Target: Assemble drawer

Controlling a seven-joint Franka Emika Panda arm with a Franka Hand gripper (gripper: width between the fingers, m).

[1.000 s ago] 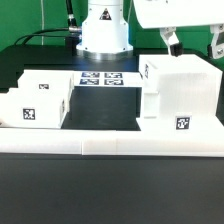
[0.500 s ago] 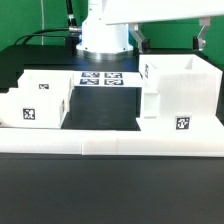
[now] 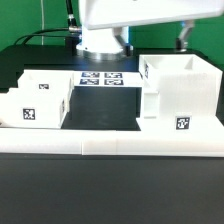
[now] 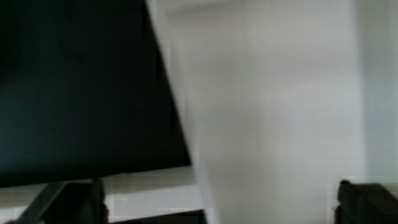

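Note:
The drawer's large boxy white housing (image 3: 181,92) stands at the exterior view's right, a tag on its front. Two small open-top trays (image 3: 47,92) (image 3: 24,110) stand one behind the other at the left, each with a tag. My gripper (image 3: 154,38) hangs open and empty above the back left corner of the housing, one dark finger (image 3: 186,33) over its rear wall. In the wrist view the gripper (image 4: 217,205) has its fingertips (image 4: 63,201) wide apart, with a blurred white housing surface (image 4: 267,100) between and beyond them.
The marker board (image 3: 100,77) lies flat on the black table between the trays and the housing, in front of the robot base (image 3: 103,38). A long low white border wall (image 3: 110,149) runs across the front.
My gripper has moved toward the exterior view's left, from over the housing's right side to its back left corner. The housing and the trays have not moved.

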